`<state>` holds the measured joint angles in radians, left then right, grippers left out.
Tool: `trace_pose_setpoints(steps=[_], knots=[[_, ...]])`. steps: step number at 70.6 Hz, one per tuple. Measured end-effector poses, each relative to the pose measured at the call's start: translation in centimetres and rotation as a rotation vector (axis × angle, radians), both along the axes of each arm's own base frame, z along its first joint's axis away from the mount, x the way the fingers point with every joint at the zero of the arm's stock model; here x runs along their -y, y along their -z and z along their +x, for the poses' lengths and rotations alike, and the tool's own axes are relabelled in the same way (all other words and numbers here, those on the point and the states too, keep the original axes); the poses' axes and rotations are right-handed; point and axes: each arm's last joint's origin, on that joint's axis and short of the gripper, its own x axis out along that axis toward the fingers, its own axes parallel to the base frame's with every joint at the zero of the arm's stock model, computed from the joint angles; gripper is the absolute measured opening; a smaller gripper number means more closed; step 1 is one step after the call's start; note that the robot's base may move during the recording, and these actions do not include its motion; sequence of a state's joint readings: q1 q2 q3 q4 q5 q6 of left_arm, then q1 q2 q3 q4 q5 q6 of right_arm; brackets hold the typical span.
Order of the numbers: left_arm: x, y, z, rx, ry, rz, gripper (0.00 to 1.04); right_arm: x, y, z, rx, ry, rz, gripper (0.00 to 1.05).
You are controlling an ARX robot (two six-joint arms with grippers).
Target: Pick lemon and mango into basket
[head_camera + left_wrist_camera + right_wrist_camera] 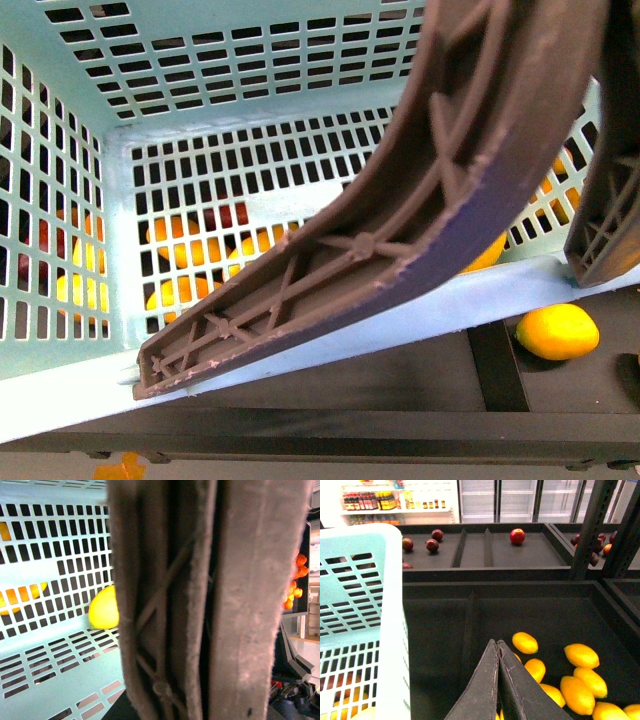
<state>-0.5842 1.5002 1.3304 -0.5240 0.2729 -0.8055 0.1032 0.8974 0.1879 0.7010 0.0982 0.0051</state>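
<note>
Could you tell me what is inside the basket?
One yellow fruit, probably the lemon, lies inside the basket against its slotted wall. The handle covers much of the interior, so any other fruit there cannot be seen.

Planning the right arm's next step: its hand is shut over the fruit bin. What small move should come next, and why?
Probably open the right hand and lower it toward the nearest mango: it is shut, holding nothing, and what looks like the lemon already lies in the basket.

No readable text is showing in any view. Bottles (370, 501) on the white shelf (420, 511), upper left of the right wrist view, are carrying labels, lettering too small to make out.
</note>
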Motion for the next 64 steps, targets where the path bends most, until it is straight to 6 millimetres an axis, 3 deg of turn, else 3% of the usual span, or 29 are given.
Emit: trace_pose_setpoints(steps=[5, 16, 37, 64], knots=[[0.00, 0.00, 0.00, 0.000, 0.001, 0.000, 0.16, 0.17, 0.33, -0.51, 0.000, 0.000, -0.001, 0.05], [0.00, 0.00, 0.00, 0.000, 0.001, 0.000, 0.16, 0.28, 0.44, -0.73, 0.003, 0.004, -0.001, 0.29], [0.31, -0.01, -0.22, -0.004, 0.020, -0.006, 0.16, 0.37, 0.46, -0.75, 0.003, 0.011, -0.001, 0.95], [0.15, 0.04, -0.13, -0.004, 0.006, -0.002, 0.16, 0.36, 0.48, -0.79, 0.002, 0.008, -0.001, 0.96]])
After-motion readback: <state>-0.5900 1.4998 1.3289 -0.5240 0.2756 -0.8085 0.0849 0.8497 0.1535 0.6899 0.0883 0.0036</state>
